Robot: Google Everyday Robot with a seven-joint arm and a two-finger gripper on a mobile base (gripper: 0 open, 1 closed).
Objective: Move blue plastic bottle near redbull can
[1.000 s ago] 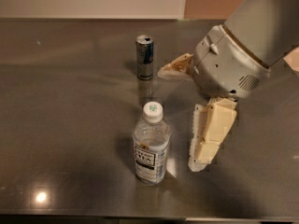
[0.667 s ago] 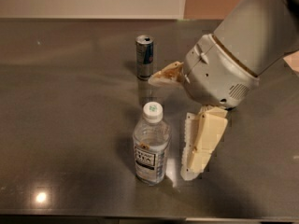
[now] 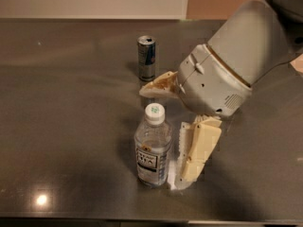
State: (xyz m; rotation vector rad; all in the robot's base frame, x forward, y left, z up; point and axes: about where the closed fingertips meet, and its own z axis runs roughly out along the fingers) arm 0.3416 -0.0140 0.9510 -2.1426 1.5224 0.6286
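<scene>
The blue plastic bottle (image 3: 152, 148), clear with a white cap and a white-and-black label, stands upright on the grey table near its front edge. The redbull can (image 3: 146, 57), slim and silver-blue, stands upright behind it toward the back. My gripper (image 3: 161, 136) comes in from the right and is open. One cream finger (image 3: 198, 150) stands just right of the bottle, close to its side. The other finger (image 3: 158, 85) reaches behind the bottle's cap. The bottle sits between the fingers, not clamped.
The table (image 3: 61, 126) is dark grey and shiny, with its front edge near the bottom. A pale wall runs along the back. My large grey arm housing (image 3: 236, 65) fills the upper right.
My gripper has moved left toward the bottle, so its fingers now flank it. The bottle and the can have not moved.
</scene>
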